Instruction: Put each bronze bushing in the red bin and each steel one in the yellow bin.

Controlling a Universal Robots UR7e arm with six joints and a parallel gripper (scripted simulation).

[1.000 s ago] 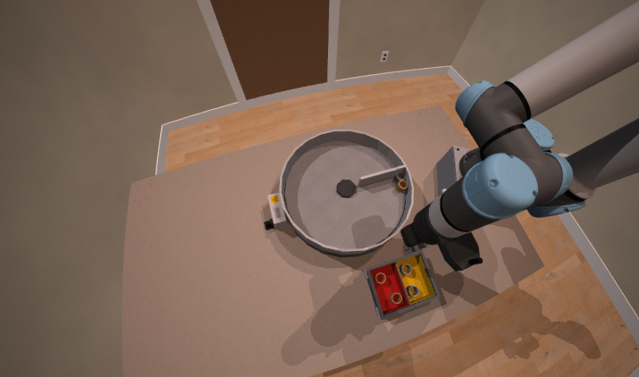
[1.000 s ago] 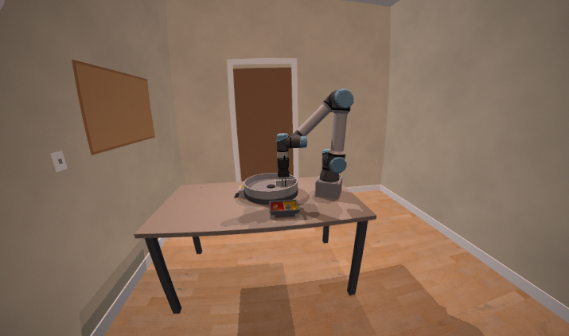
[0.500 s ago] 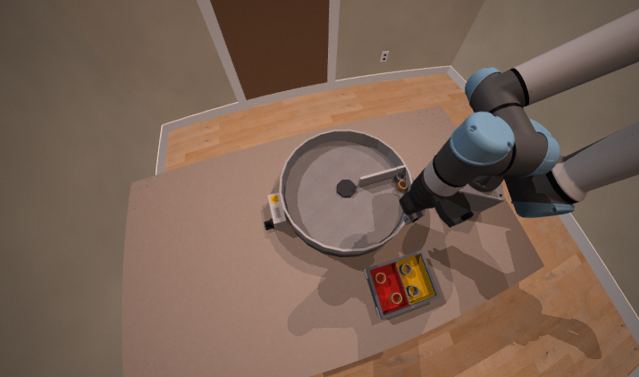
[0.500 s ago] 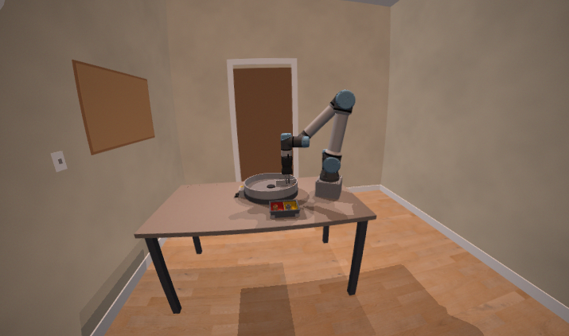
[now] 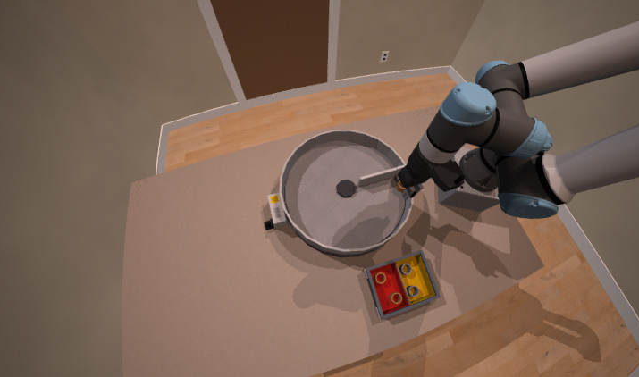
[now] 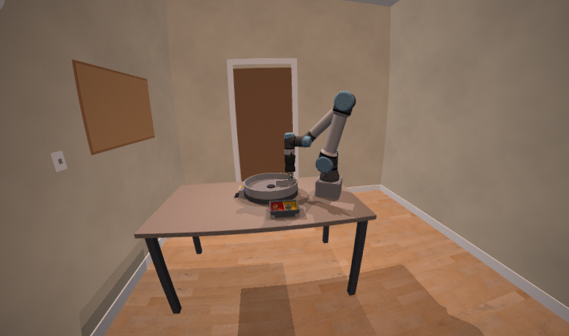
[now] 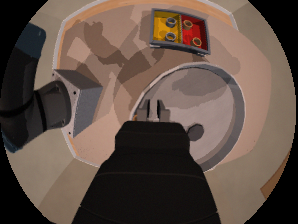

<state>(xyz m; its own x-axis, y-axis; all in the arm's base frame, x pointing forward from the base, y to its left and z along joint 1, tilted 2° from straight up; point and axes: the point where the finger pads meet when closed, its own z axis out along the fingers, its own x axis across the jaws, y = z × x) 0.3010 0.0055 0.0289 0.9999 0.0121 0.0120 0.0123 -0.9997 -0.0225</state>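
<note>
A bronze bushing (image 5: 399,187) stands on the grey turntable (image 5: 312,140) (image 6: 269,194) (image 7: 229,87) at its right edge, by the end of the guide bar (image 5: 376,176). My gripper (image 5: 403,184) (image 6: 291,175) (image 7: 153,105) hangs right over it, fingers a little apart, nothing between them. The bushing is hidden in the wrist view. The red bin (image 5: 388,287) (image 7: 193,24) holds two bronze bushings, one of them (image 5: 380,277) at the back. The yellow bin (image 5: 423,276) (image 7: 161,31) holds two steel ones, one of them (image 5: 405,268) at the back.
The two bins share a grey tray in front of the turntable's right side. A black hub (image 5: 346,188) sits at the turntable's centre. A small labelled box (image 5: 275,211) is fixed at its left rim. The arm's grey pedestal (image 5: 461,199) stands to the right.
</note>
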